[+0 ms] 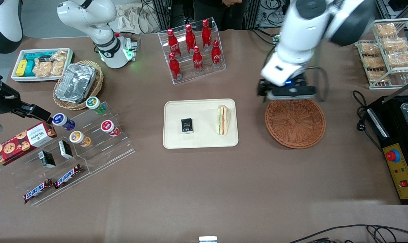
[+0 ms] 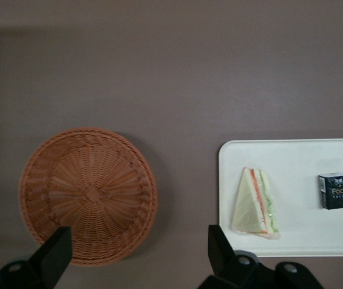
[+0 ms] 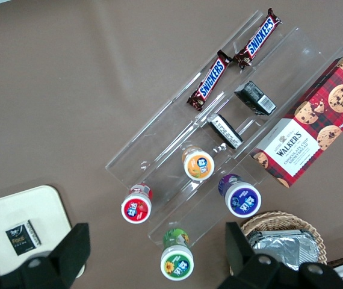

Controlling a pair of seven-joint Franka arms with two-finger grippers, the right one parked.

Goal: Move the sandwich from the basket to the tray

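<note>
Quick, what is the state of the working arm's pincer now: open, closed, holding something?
Left pincer: open, holding nothing, above the basket. The sandwich lies on the tray.

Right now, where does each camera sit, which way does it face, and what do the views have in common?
Front view: high, facing the robots, looking down on the table; the gripper hangs above the basket.
Left wrist view: looks straight down on basket, tray and sandwich; its open fingers show.
Right wrist view: looks down on the snack display; the parked fingers show.
Shared: the black box appears in all three.
</note>
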